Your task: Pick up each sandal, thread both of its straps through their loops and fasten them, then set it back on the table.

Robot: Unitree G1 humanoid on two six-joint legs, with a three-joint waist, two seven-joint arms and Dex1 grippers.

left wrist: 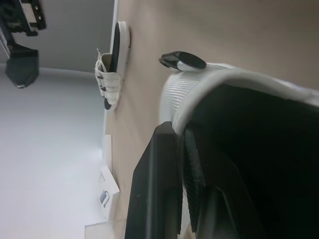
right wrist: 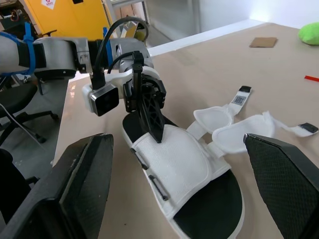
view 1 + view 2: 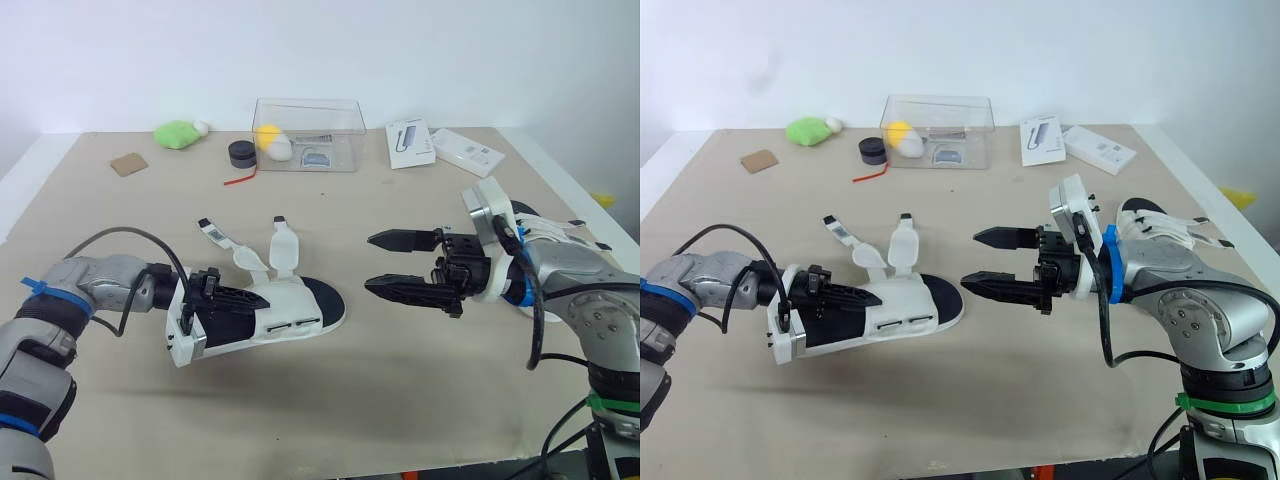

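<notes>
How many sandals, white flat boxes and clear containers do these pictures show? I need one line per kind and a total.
Sandals: 2, the centre sandal and the far sandal
White flat boxes: 2, the left box and the right box
Clear containers: 1, the clear container
Total: 5

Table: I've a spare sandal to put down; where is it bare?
Bare: the near strip before the sandal, and the band between its straps and the clear box. Crowded: the far edge around that box, and the right edge by the second sandal.
</notes>
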